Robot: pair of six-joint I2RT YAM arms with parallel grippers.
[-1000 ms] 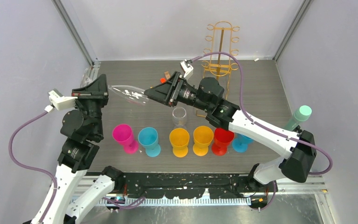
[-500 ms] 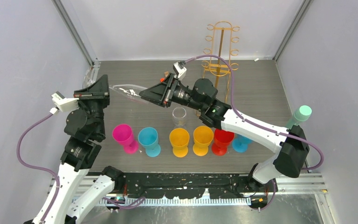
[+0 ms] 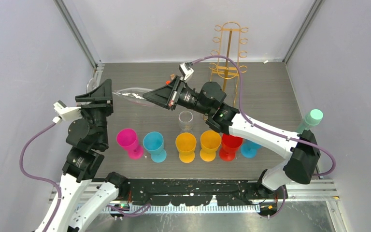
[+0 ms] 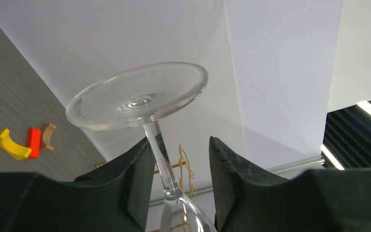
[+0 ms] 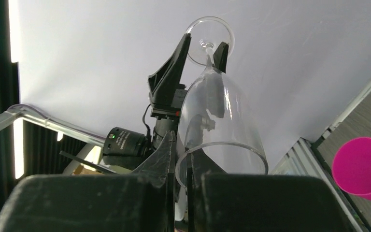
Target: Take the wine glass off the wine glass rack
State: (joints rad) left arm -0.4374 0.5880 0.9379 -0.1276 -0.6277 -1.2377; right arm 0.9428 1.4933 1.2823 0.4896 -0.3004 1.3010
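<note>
Left gripper [image 3: 109, 93]: jaws apart, one on either side of the stem of the wine glass [image 3: 131, 95], just under its foot. The stem rests against one finger and is clear of the other. The glass lies horizontal above the table [image 3: 270, 96], spanning the two grippers. Right gripper [image 3: 149, 98]: clenched on the bowl's rim. Wine glass rack [image 3: 229, 48]: upright at the table's far edge, well apart from the glass.

The wine glass [image 3: 133, 94] is showing as clear, smooth, glossy glass. The wine glass rack [image 3: 228, 48] is gleaming as thin gold metal wire. The tabletop [image 3: 270, 92] is looking matt grey with a fine wood-like grain, and the coloured cups [image 3: 186, 144] are appearing as smooth plastic.
</note>
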